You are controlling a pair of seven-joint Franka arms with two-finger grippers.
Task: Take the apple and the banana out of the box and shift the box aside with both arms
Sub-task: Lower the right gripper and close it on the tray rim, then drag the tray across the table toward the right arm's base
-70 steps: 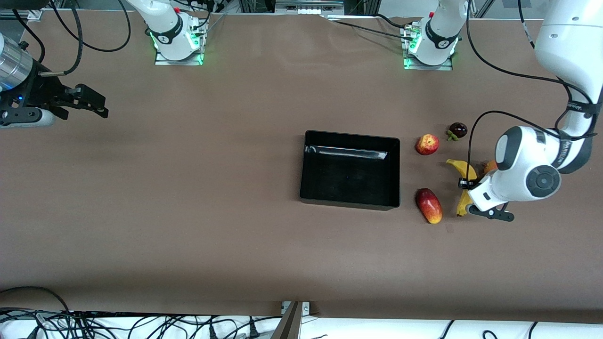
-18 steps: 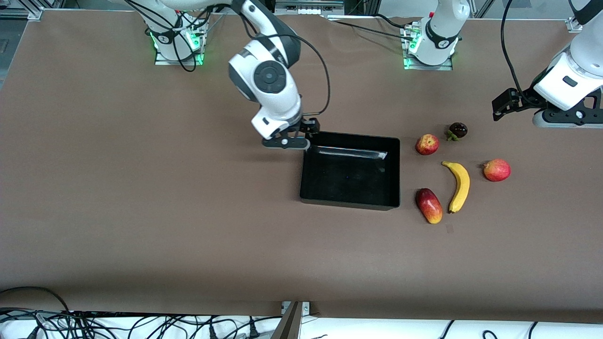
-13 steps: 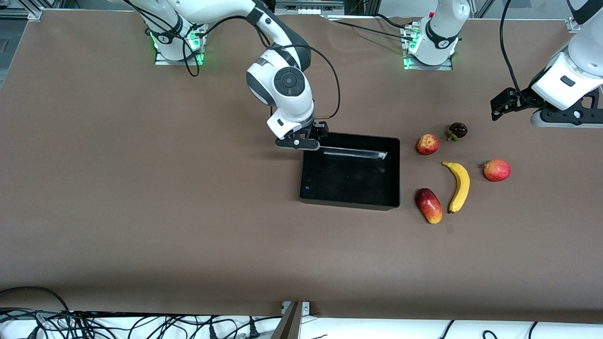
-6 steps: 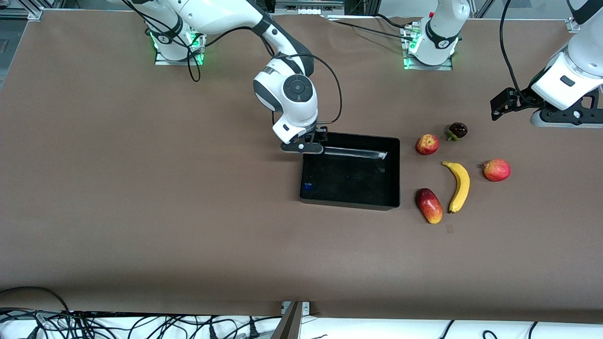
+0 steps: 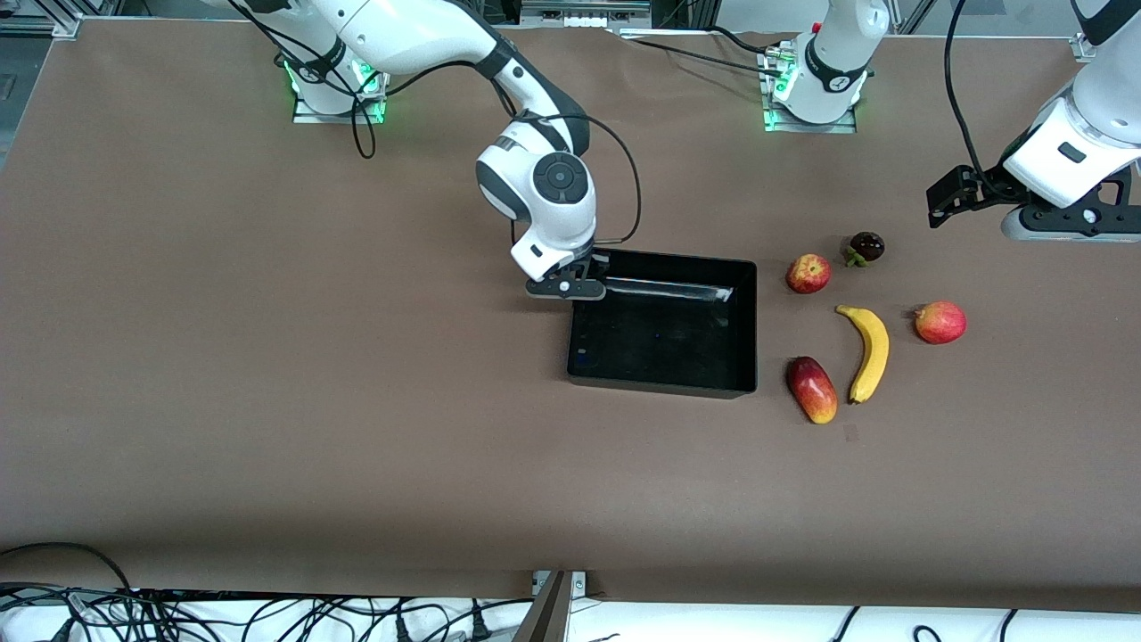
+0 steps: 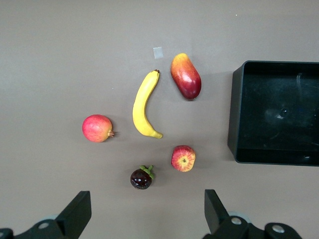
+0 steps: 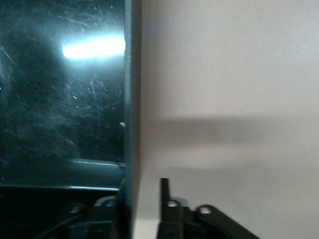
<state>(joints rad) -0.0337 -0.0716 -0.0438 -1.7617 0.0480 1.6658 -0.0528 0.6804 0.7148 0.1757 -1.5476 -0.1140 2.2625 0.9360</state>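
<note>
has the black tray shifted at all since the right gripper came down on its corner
No. The black tray sits in the same spot beside the apple and mango-like fruit, while the right gripper straddles its corner wall.

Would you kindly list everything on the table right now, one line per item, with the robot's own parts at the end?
Box: one, black, mid-table, nothing in it.
Apple: one, red with yellow patches, beside the box toward the left arm's end.
Purple fruit: one, dark, beside the apple, farther toward the left arm's end.
Banana: one, yellow, nearer the camera than the apple.
Mango: one, red-yellow, between box and banana.
Round red fruit: one, beside the banana toward the left arm's end.
Table: one, brown.
Right gripper: one, black, jaws straddling the box's wall at a corner.
Left gripper: one, black, jaws open, raised over the table's end, waiting.
</note>
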